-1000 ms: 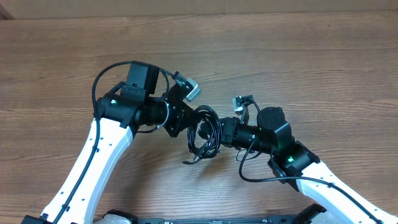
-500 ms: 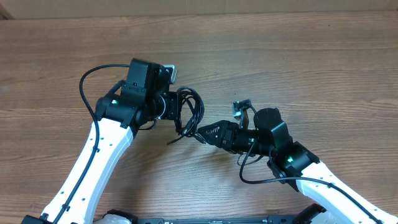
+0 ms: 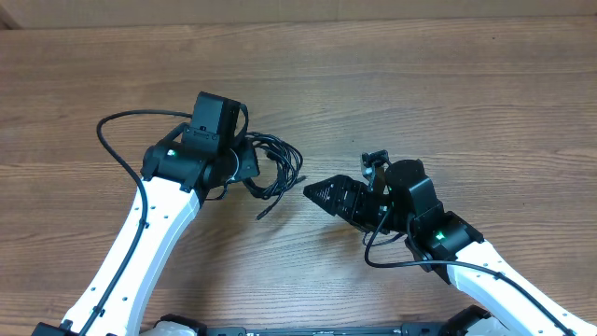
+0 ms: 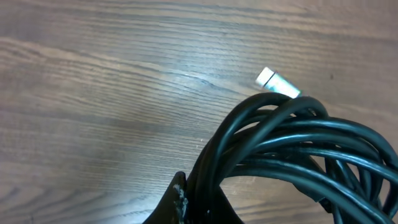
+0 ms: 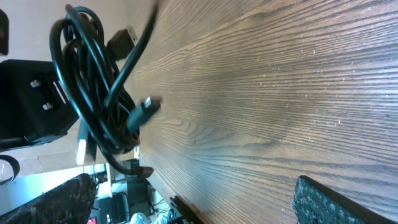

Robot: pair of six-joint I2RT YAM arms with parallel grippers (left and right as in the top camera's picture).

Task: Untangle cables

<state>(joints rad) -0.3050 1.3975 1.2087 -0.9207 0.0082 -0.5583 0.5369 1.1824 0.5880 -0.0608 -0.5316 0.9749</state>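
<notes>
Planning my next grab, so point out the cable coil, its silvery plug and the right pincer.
cable coil (image 3: 284, 171), overhead view, on the bundled black loops.
silvery plug (image 4: 276, 83), left wrist view, on the plug's metal tip.
right pincer (image 3: 315, 192), overhead view, midway between its open fingertips.

The cables (image 3: 278, 168) are glossy black, one plug end (image 4: 277, 83) silvery white. The bench (image 3: 466, 93) is mid-brown wood with darker streaky grain. The left arm (image 3: 140, 243) and right arm (image 3: 504, 289) are white with black joints and a green light (image 3: 171, 151) each. The right claw (image 3: 326, 196) is speckled black.
</notes>
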